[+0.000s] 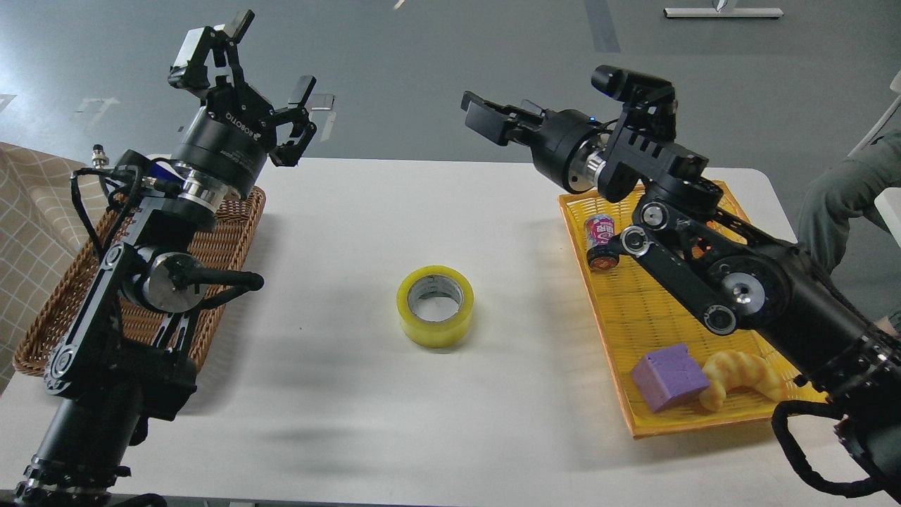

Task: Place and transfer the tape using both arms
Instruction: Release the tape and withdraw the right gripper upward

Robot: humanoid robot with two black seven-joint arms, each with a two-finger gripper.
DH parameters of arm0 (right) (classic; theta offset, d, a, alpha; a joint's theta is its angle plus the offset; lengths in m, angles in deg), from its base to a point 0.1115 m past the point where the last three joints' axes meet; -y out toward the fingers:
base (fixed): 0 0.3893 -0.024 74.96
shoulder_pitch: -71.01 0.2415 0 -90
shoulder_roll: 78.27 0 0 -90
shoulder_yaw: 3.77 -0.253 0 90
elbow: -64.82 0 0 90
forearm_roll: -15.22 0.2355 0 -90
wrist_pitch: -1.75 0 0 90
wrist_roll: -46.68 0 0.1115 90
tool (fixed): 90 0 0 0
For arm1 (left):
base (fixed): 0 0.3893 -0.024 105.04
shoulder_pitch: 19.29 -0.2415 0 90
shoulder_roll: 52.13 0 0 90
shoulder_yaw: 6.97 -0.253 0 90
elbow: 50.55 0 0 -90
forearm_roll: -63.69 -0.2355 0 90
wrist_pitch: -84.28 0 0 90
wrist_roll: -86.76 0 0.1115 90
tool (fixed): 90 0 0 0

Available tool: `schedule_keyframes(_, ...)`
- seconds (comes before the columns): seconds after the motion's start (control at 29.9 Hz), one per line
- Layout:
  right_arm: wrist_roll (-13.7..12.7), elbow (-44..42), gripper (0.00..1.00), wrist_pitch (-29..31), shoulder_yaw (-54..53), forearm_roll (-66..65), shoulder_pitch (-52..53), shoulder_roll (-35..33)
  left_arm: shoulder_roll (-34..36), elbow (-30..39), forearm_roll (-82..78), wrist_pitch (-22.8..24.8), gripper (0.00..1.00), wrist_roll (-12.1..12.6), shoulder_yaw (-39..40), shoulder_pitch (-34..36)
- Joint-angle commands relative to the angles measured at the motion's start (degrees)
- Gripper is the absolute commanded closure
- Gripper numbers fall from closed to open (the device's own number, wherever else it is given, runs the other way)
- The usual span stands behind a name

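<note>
Tape is seen lying flat, core up, at frame centre on white table, well apart from both arms. Neither gripper is near it, so pick-up is judged not yet begun; approach step in hand.

Left gripper, upper left of frame, is raised above wicker basket; fingers spread wide apart, nothing held.

Right gripper, upper centre-right, is pointed left above yellow tray; fingers seen near end-on, look close together, gap cannot be told; nothing seen held.

Tray holds small can, purple cube, croissant-like item.

Next move judged: one arm to be lowered over roll w/ fingers opened to span wall or rim, approx. vertical approach
</note>
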Motion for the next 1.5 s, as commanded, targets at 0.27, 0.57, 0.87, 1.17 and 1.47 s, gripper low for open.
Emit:
schedule_keyframes(0.27, 0.1, 14.3, 0.00, -3.3, -18.0, 14.5, -12.6, -3.9, -1.0, 0.0, 0.0, 0.4, 0.02, -0.9, -0.3, 0.6)
schedule_keyframes(0.57, 0.7, 22.7, 0.00, -0.9, -32.7, 38.5, -25.5, -2.8, 0.2, 1.1, 0.1, 0.3, 0.02, -1.3, 0.3, 0.4)
schedule_keyframes(0.87, 7.5, 24.7, 0.01, 1.1, -39.5, 42.3, -31.0, 4.9, 0.5, 1.8, 8.3, 3.5, 0.02, -0.1, 2.5, 0.8)
schedule_keyframes(1.17, 6.5, 25.1, 0.00, 0.7, -40.4, 42.4, -30.5, 11.3, -0.4, 0.7, 5.7, 1.8, 0.02, -6.2, 2.5, 0.1)
schedule_keyframes(1.47, 2.7, 25.6, 0.00, 1.1, -40.4, 47.7, -27.2, 11.3, -1.6, 1.5, 5.9, 1.2, 0.02, -6.4, 2.5, -1.1)
